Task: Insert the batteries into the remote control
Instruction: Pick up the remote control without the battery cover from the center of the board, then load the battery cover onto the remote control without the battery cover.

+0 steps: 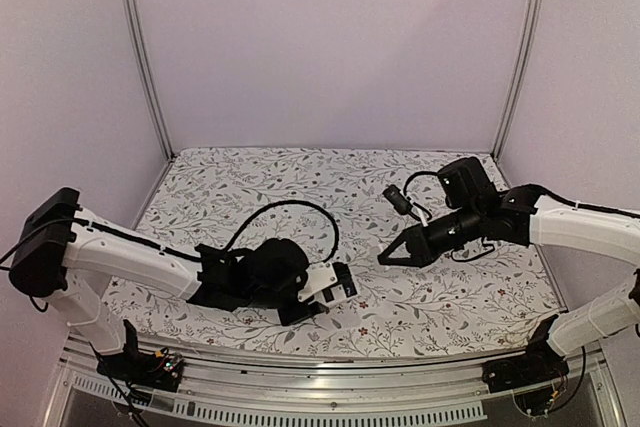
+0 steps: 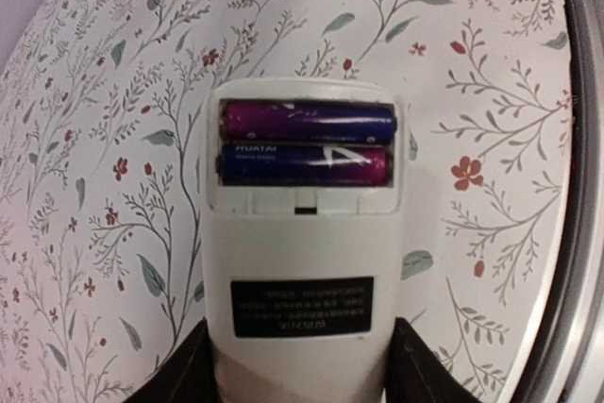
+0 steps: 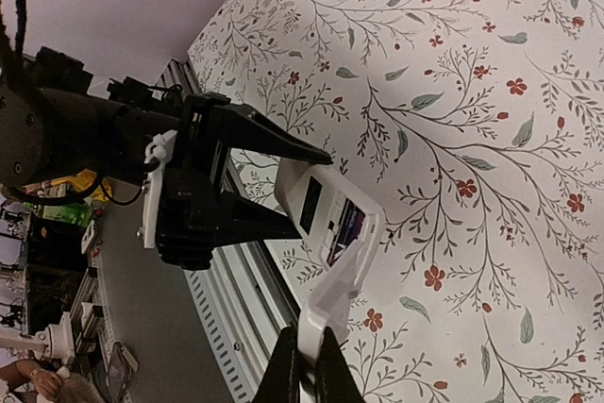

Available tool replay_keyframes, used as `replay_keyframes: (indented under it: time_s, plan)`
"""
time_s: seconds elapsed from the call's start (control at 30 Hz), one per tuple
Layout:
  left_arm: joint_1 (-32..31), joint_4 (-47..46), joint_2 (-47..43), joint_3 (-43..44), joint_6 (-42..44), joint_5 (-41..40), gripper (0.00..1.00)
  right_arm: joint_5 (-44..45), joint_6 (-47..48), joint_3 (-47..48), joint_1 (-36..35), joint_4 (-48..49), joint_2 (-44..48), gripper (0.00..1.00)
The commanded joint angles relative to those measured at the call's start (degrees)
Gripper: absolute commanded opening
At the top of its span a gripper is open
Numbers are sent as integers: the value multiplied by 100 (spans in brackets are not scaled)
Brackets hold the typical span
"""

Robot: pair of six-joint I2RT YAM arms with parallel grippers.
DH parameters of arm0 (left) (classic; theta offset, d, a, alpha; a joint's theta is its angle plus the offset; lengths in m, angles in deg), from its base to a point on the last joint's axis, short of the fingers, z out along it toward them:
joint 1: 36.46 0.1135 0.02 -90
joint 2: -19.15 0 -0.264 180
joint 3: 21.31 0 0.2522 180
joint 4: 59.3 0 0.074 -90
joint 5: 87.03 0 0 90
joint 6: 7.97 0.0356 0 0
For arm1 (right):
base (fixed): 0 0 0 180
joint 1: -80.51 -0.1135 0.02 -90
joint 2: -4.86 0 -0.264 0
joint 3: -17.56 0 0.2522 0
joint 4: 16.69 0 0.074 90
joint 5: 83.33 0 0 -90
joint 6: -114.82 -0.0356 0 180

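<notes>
Batteries lay side by side in the open compartment at the far end of the remote control, on its white back. Both looked seated, with nothing over them.

The risk, as I judged it, lay there. Any jolt or roll of the remote could have tipped a cell out of its uncovered bay. The remote was gripped only at its near end, so a push at the far end could have levered it round in the grip. A thin white piece, apparently the compartment's cover, was held at a slant a little way off the remote's battery end. Had it gone on crooked, it could have missed its seat, jammed or ridden over a battery. Held by one edge, it could also have pivoted or slipped out of its pinch.

The left gripper was closed on the remote's near end. Its dark fingers pressed against the two long sides at about the remote's width. The right gripper had its fingers pressed almost together, nipping the near edge of the cover. The cover's far edge did not touch the remote.

The remote was out over the near part of the floral table. The pictures did not settle whether it rested on the cloth or hung above it.
</notes>
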Motion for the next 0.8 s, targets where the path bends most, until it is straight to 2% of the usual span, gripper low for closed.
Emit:
replay_keyframes:
  time_s: [0.0, 0.3, 0.6, 0.77]
  plan:
    - [-111, -1225, -401, 11, 859, -553, 0, -434, 105, 388, 15, -153, 169, 0]
    - [-207, -1515, -506, 277, 1345, -653, 0, -1286, -371, 389, -81, 521, 155, 0]
    - [-210, -1655, -536, 334, 1606, -938, 0, -1052, -266, 794, -80, -11, -27, 0]
    - [-217, -1711, -542, 362, 1545, -963, 0, -1081, -236, 799, -81, 8, -116, 0]
